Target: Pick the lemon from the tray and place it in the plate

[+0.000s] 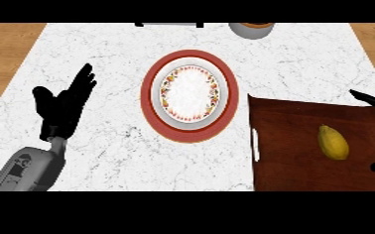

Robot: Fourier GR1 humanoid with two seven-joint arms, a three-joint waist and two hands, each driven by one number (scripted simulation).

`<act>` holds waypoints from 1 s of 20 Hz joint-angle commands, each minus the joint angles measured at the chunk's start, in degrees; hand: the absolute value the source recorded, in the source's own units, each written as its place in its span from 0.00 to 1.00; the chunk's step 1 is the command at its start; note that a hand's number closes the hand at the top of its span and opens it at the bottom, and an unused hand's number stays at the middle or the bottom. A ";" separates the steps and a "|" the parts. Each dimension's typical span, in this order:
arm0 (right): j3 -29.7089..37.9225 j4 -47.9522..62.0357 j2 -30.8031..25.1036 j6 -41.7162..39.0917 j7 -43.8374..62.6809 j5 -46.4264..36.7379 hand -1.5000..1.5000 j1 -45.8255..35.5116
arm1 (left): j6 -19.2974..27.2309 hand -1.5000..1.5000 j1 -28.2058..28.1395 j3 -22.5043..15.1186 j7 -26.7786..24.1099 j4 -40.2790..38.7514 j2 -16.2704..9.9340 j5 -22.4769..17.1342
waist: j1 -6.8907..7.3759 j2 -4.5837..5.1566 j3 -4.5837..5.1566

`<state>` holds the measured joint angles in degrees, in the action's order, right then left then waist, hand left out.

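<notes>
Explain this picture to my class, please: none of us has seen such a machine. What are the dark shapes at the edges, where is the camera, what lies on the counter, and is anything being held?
The camera sits at the robot's head and looks steeply down at a white marble counter. The grey forearm at the lower left ends in the robot's left hand, black, fingers straight and raised; it is resting and holds nothing. Of the right hand only a dark tip shows at the right edge, so its fingers cannot be judged.

In the middle lies a round plate with a red rim and a patterned white centre, nothing on it. At the lower right is a dark brown tray with a yellow lemon lying on it, untouched. At the top edge a grey bowl is partly cut off.
</notes>
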<state>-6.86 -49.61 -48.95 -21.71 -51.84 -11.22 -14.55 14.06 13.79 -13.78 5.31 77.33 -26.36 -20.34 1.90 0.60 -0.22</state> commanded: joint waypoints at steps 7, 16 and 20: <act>-7.70 11.54 0.08 4.86 -10.50 -14.56 0.00 -7.33 | -1.46 0.50 -2.25 2.46 0.83 1.12 -0.14 1.38 | -0.72 -0.40 0.12; -10.55 11.74 3.73 6.11 -5.69 -21.75 0.00 -10.44 | -0.01 0.50 -4.99 2.44 4.49 7.64 2.61 5.03 | -1.28 -0.64 0.19; -10.85 14.10 7.20 5.91 -2.79 -24.58 0.00 -13.72 | -4.41 0.50 -5.20 6.00 -0.27 2.23 2.71 4.60 | -1.37 -0.58 0.22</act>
<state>-17.61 -35.57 -43.80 -12.72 -54.61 -33.69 -26.56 11.45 10.98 -9.50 6.33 78.46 -23.46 -16.11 0.61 0.13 -0.03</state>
